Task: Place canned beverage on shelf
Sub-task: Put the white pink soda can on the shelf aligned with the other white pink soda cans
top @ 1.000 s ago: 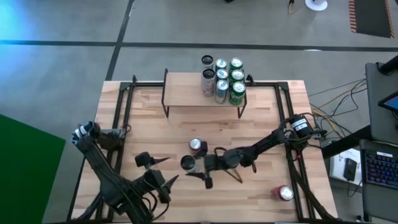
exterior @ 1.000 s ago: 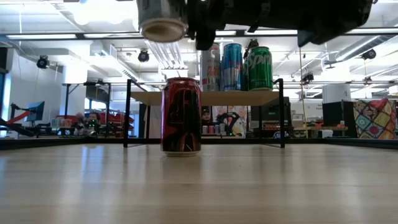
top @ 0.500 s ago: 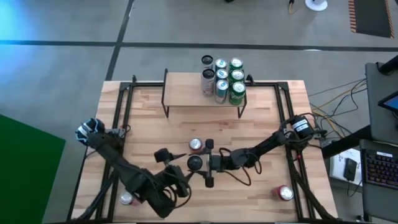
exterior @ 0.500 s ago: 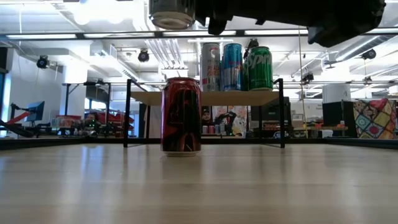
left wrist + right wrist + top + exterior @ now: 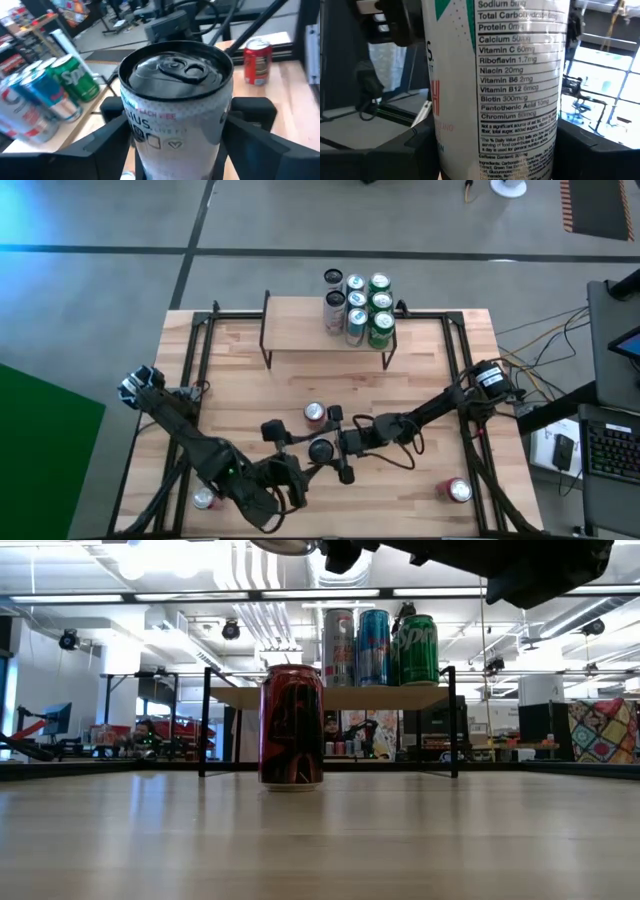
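Gripping white can (image 5: 321, 450), right fingers (image 5: 343, 446)

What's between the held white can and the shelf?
High view: the red can stands just shelf-side of the white can; beyond it only bare table up to the shelf.

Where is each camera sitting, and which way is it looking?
High view: above the table, facing down at a slant toward the shelf; left gripper and right gripper meet at the white can.
Low view: tabletop height, facing level toward red can and shelf; dark arm overhead.
Left wrist view: left wrist, facing the can's top; left gripper flanks it.
Right wrist view: right wrist, facing the can's label; right gripper clamps it.
Shared: both wrist views show the white can.
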You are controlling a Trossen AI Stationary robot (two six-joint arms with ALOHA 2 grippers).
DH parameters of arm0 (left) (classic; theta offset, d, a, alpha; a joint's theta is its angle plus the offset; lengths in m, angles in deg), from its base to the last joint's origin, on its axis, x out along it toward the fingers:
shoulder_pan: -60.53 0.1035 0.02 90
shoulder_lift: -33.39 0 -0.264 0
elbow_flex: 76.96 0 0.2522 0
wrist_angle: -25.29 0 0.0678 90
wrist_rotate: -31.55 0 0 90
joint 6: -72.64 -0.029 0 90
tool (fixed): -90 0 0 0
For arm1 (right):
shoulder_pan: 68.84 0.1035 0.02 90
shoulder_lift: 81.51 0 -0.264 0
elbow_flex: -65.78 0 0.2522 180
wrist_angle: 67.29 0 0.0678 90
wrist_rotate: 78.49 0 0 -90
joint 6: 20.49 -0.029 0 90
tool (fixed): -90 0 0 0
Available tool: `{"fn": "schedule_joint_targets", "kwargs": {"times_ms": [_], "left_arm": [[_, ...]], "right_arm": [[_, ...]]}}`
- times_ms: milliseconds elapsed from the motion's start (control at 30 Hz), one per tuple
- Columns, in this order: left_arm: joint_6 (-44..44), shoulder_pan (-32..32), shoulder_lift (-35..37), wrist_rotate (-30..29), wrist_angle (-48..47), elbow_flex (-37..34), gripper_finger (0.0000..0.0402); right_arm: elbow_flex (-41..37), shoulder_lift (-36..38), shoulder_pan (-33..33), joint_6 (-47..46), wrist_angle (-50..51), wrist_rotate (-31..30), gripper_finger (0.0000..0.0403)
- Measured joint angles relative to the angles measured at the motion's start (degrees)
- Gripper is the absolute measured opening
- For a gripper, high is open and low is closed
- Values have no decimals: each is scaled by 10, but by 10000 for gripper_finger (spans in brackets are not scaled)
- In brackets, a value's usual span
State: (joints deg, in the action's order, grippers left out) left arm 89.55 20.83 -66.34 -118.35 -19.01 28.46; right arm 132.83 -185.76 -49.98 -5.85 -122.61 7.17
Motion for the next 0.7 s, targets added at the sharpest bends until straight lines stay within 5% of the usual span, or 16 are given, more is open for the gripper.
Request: {"fn": "schedule_joint_targets", "kwargs": {"times_ms": [700], "left_arm": [[-42,32,1,53,32,-3,256]], "right_arm": [[-1,2,-15,-3,23,13,262]]}}
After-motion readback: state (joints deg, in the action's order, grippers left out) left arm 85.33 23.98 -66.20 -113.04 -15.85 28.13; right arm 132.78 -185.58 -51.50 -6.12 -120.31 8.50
